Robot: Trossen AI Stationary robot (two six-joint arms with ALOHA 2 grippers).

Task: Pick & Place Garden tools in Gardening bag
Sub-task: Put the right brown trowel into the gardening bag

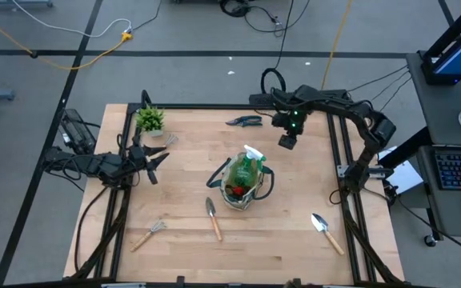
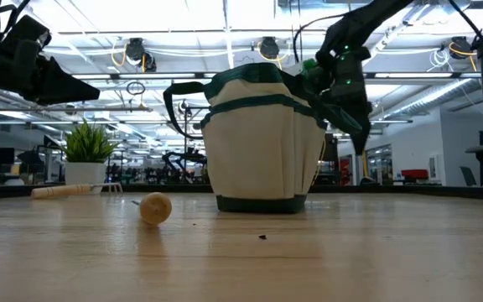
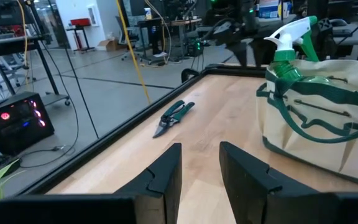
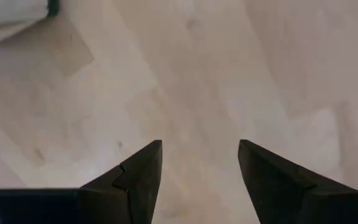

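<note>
1. The gardening bag (image 1: pixel 242 194) is located near the middle of the table (image 1: pixel 286 240). A green spray bottle (image 1: pixel 250 164) is already seated in it, nozzle upward, and a small red item (image 1: pixel 234 190) is visible inside.
2. Five tools remain on the table: the pruning shears (image 1: pixel 244 122) at the far edge, a trowel (image 1: pixel 214 218) just on the near side of the bag, a second trowel (image 1: pixel 326 232) at the near right, a hand rake (image 1: pixel 147 235) at the near left, and another beside the potted plant.
3. The right gripper (image 1: pixel 287 142) is held above bare wood to the right of the shears and the bag, pointing down. Its fingers (image 4: pixel 135 180) are spread apart and nothing is held.
4. The left gripper (image 1: pixel 154 157) is parked at the left side beside the potted plant (image 1: pixel 150 120). Its fingers (image 3: pixel 166 171) are apart and empty.
5. The step in hand is judged to be a transition between placements: roughly a third of the tools are bagged.
6. For the next move, the shears are judged the closest target for the right gripper. A shift toward the far edge, alignment across the handles, descent and closure would be required.
</note>
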